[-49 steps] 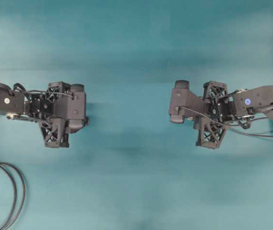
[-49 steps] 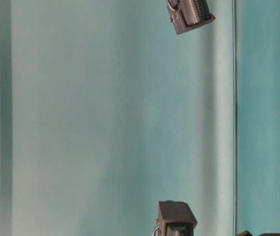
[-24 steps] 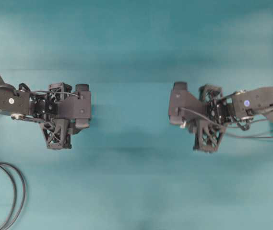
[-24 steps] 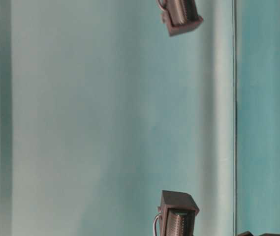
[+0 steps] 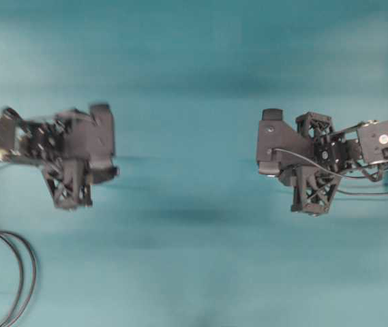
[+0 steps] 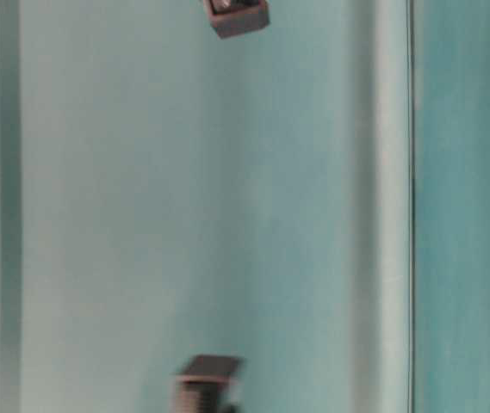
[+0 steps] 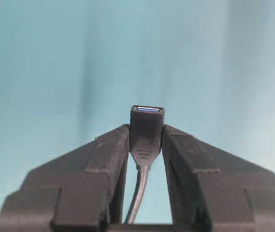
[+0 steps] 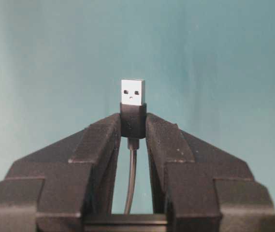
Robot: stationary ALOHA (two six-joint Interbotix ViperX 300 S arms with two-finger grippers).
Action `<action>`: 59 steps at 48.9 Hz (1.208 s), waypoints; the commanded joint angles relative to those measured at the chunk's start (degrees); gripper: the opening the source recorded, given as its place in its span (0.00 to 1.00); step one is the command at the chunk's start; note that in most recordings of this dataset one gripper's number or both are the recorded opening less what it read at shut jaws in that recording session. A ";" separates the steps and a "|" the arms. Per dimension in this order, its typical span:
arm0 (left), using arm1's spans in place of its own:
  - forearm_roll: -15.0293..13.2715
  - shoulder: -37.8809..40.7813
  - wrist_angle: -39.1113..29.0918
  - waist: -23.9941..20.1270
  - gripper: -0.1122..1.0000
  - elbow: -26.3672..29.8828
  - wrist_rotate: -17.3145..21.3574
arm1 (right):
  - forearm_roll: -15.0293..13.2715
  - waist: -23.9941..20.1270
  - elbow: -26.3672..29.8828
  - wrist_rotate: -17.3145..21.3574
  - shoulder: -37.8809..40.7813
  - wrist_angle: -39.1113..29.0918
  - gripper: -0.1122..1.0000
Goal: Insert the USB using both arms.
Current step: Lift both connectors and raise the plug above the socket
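Overhead view: both arms are pulling apart, seemingly lifting; right gripper (image 8: 133, 126) is clamping the USB (image 8: 133, 107), left gripper (image 7: 146, 139) the socket (image 7: 146, 129), still unmated.

A thick dark looped cable (image 5: 13, 272) lies on the teal table (image 5: 194, 68), lower left corner

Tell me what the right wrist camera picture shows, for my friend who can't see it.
The right gripper pinches the USB by its dark body, silvery metal tip sticking out past the fingertips. Its thin cable runs back between the fingers, over a plain teal surface.
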State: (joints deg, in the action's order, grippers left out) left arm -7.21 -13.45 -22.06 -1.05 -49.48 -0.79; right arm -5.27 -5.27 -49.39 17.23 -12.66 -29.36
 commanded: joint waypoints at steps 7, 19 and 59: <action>-7.03 -8.09 -6.50 -5.10 0.30 2.11 0.09 | -10.81 0.88 2.99 1.76 -4.13 -5.62 0.26; -17.67 -9.58 -22.59 -11.69 0.30 9.05 7.91 | -27.42 0.97 6.86 7.82 -5.54 -12.30 0.26; -66.62 18.98 -59.24 -32.08 0.30 20.92 48.16 | -70.75 -20.21 8.26 21.71 5.10 -41.48 0.26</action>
State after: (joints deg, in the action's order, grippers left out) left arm -72.95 4.04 -78.13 -32.87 -32.43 46.05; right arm -74.53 -24.79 -42.19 38.58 -9.58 -70.22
